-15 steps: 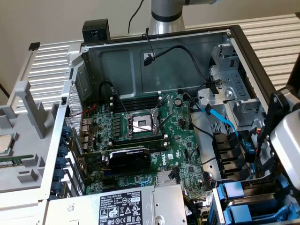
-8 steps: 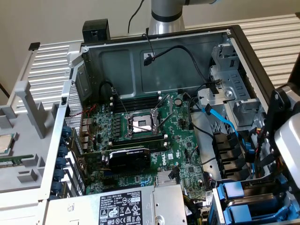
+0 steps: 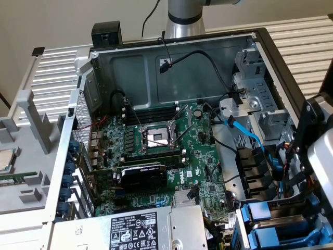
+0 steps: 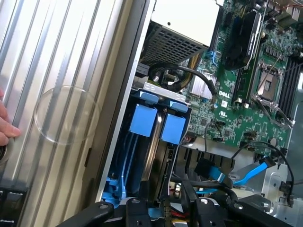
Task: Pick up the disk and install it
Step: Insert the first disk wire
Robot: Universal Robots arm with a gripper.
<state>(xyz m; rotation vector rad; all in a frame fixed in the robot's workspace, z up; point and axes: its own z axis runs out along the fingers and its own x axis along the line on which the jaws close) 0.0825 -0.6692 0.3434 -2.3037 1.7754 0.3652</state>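
The disk (image 4: 152, 156) stands on edge in the blue drive bay at the case's corner, a silver slab between two bright blue carrier tabs (image 4: 142, 118). My gripper (image 4: 168, 212) sits right at its near end, one black finger (image 4: 136, 213) on each side of it, open around the disk. In the exterior view the disk (image 3: 291, 225) lies low at the right in its blue frame, under the arm's dark wrist end (image 3: 318, 156).
The open computer case holds a green motherboard (image 3: 156, 151), a black graphics card (image 3: 143, 174) and a grey power-supply box (image 3: 132, 229). Blue and black cables (image 3: 244, 133) run near the bay. A person's hand (image 4: 4, 125) rests on the ribbed panel beside the case.
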